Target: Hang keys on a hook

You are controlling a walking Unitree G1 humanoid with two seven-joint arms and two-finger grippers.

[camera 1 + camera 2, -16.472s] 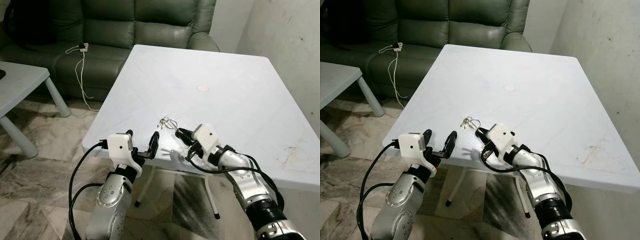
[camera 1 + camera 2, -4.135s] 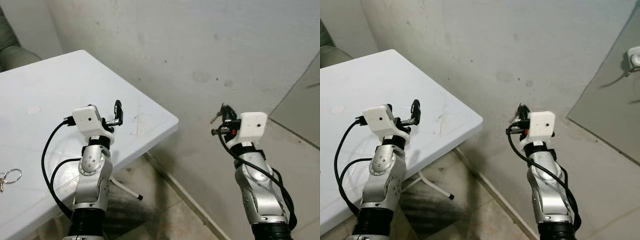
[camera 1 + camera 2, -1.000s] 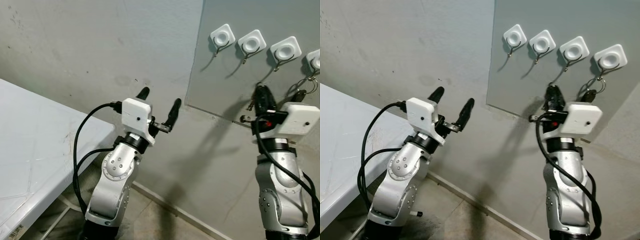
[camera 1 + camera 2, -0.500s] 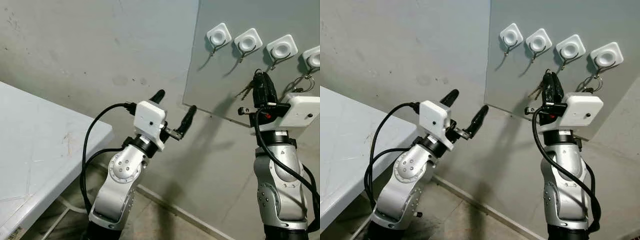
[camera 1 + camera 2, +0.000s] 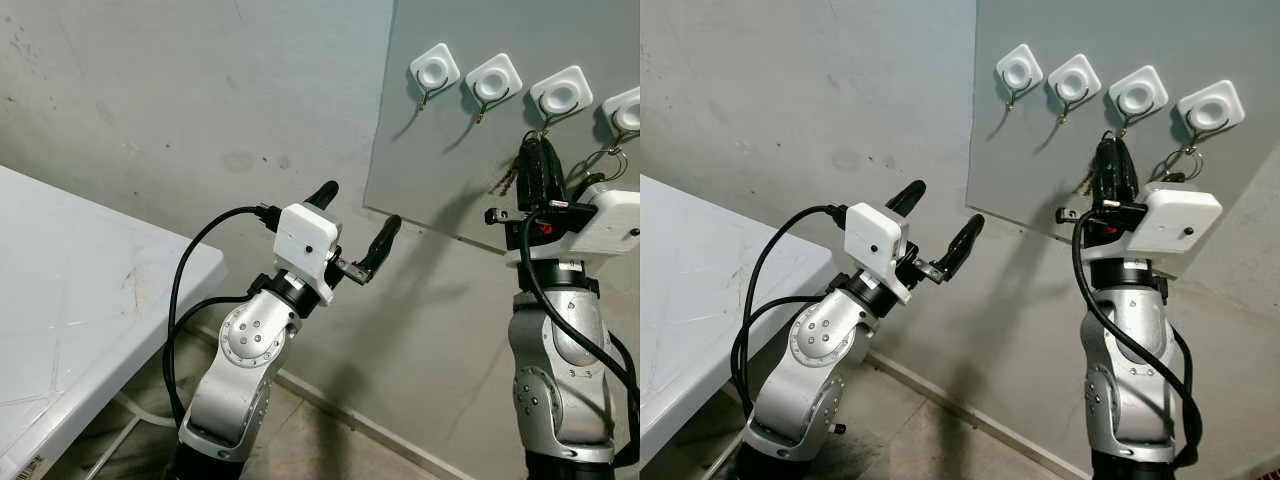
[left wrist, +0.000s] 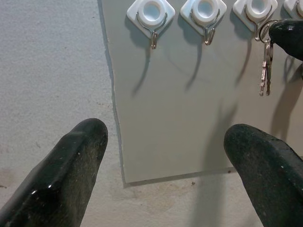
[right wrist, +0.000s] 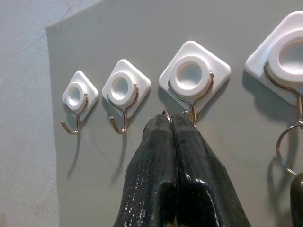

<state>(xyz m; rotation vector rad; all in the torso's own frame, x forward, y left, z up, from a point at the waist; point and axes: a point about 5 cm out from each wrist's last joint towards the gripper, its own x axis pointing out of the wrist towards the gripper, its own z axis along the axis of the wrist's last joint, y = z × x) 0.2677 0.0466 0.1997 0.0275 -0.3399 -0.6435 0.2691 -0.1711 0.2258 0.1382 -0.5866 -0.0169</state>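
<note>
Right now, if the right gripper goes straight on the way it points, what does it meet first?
Probably the third hook: the right gripper, shut on the keys, points just under it, with the grey board behind. Depth is unclear.

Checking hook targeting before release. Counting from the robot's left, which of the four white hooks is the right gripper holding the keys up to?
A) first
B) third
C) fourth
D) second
B: the right gripper is shut on the keys, with its tips just under the third hook; the first hook and second hook are bare, and the fourth hook already carries a key ring.
</note>
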